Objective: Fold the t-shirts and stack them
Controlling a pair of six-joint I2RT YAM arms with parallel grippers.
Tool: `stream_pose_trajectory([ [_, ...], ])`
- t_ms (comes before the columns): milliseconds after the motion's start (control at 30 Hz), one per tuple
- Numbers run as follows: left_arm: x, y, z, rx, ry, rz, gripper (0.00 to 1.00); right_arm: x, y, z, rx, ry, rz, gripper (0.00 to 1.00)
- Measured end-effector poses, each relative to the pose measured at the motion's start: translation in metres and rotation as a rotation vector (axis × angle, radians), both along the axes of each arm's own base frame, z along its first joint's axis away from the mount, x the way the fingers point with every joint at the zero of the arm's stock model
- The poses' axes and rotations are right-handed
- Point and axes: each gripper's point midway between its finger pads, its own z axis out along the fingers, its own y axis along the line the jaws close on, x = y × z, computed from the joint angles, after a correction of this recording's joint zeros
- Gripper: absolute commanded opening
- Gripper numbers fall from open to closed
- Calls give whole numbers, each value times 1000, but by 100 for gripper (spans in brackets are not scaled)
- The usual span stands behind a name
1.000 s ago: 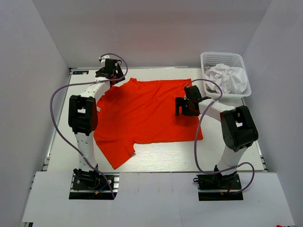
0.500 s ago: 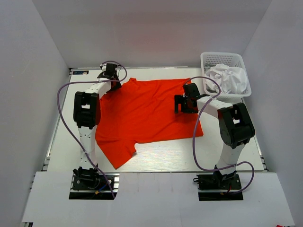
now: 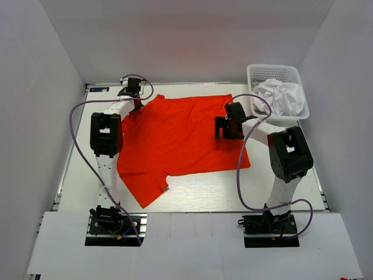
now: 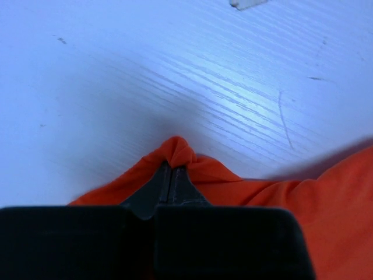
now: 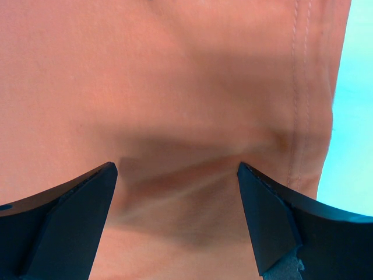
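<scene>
The orange-red t-shirt [image 3: 180, 140] lies spread flat on the table. My left gripper [image 3: 134, 104] is at its far left corner, shut on a small pinched peak of orange cloth [image 4: 178, 153]; its fingertips [image 4: 173, 175] meet there. Over the shirt's right side, near the stitched hem [image 5: 300, 87], my right gripper [image 3: 224, 129] stands open, fingers wide apart just above a shallow wrinkle [image 5: 180, 175]. The white t-shirt [image 3: 282, 96] is crumpled in the basket.
The white lattice basket [image 3: 274, 68] stands at the far right corner of the white table [image 3: 204, 189]. Grey walls close in the back and both sides. One sleeve [image 3: 143, 189] reaches toward the near left.
My left gripper has come down and shut on the shirt's far left corner, bunching the cloth. The right gripper has shifted slightly and stays open.
</scene>
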Motion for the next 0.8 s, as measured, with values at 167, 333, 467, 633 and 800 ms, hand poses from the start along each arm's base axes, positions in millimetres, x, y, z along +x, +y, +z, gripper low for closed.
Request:
stream_pose_trajectory([
  [167, -20, 21, 12, 18, -21, 119, 0, 0, -1, 0, -2, -1, -4, 90],
  [333, -44, 40, 59, -17, -134, 217, 0, 1, -1, 0, -5, -4, -8, 90],
  [467, -40, 53, 104, -42, -238, 317, 20, 1, -1, -1, -5, -4, -9, 90],
  [633, -30, 60, 113, -36, -229, 381, 99, 1, -1, -1, -5, -4, -8, 90],
  [800, -29, 53, 96, -38, -156, 337, 99, 1, -1, 0, -6, -5, -5, 90],
])
